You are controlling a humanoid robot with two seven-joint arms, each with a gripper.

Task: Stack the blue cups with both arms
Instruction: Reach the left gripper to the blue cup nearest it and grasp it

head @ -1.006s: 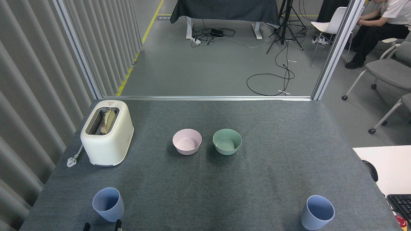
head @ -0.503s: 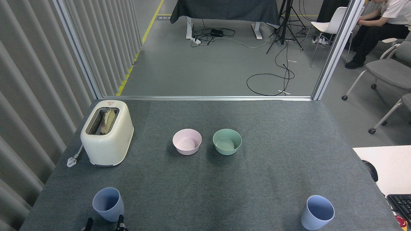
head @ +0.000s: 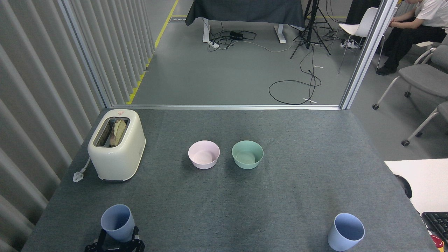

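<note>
Two blue cups stand upright near the table's front edge, far apart. The left blue cup (head: 118,222) is at the front left. My left gripper (head: 118,236) rises from the bottom edge just below it, open, with a black fingertip on either side of the cup's base. Whether the fingers touch the cup is unclear. The right blue cup (head: 345,231) stands alone at the front right. My right gripper is out of view.
A pink bowl (head: 203,154) and a green bowl (head: 247,154) sit side by side mid-table. A cream toaster (head: 116,144) with bread in it stands at the left. A white desk (head: 420,182) with a keyboard (head: 436,221) adjoins the right. A seated person (head: 416,26) is far back right.
My left gripper has come up from the bottom edge, and its fingers now flank the base of the left blue cup. Both cups stay where they were.
</note>
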